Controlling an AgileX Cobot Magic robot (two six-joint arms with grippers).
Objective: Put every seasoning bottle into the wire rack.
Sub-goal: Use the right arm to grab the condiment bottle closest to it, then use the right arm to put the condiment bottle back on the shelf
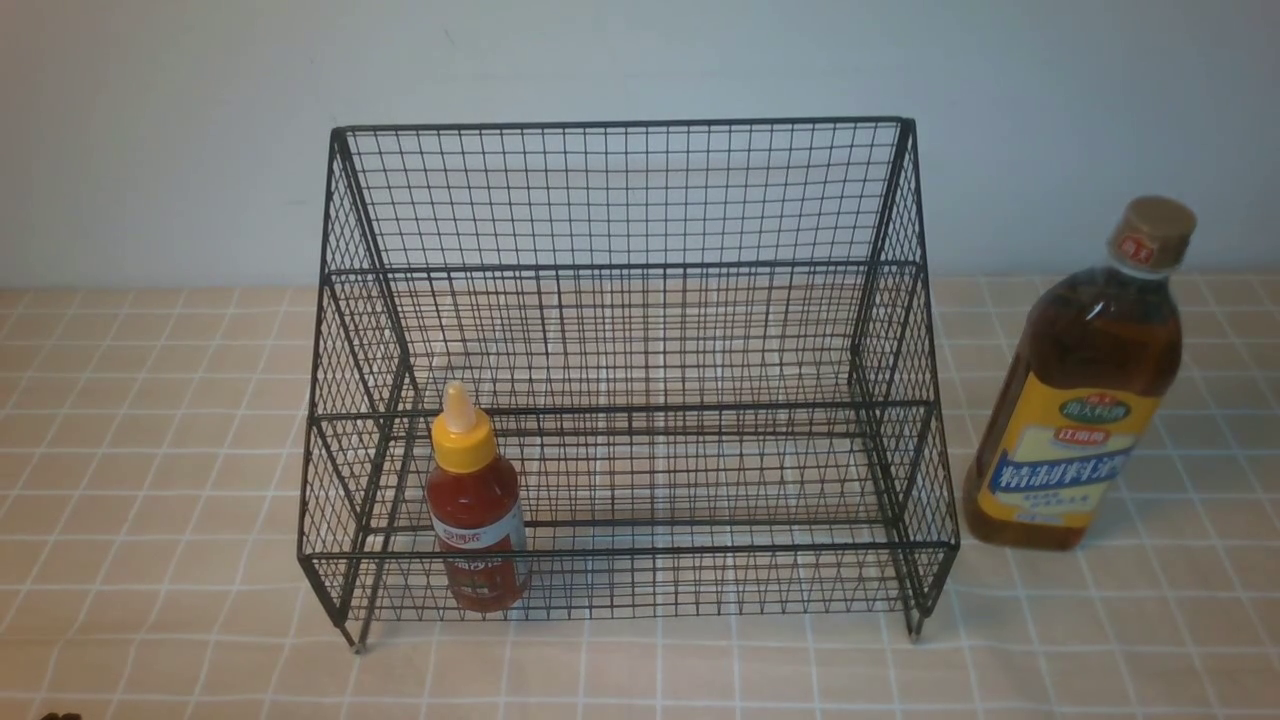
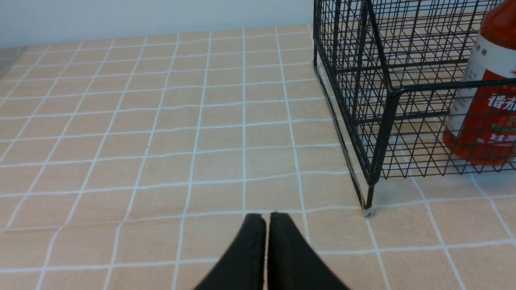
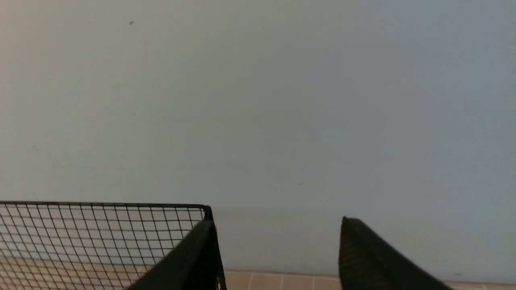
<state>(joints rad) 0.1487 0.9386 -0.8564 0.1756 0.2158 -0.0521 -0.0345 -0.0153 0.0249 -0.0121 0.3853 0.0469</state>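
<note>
The dark wire rack (image 1: 620, 190) stands mid-table. The small red-sauce seasoning bottle (image 1: 476, 505) with a yellow nozzle cap stands upright in the lower front tier, at its left end; it also shows behind the mesh (image 2: 485, 100) in the left wrist view. The tall amber seasoning bottle (image 1: 1085, 390) with a tan cap stands upright on the cloth to the right of the rack, outside it. My left gripper (image 2: 266, 215) is shut and empty, low over the cloth left of the rack's front foot. My right gripper (image 3: 276, 225) is open and holds nothing, level with the rack's top corner (image 3: 207, 209). Neither arm shows in the front view.
A peach checked tablecloth (image 1: 150, 450) covers the table. A plain pale wall (image 1: 640, 60) stands right behind the rack.
</note>
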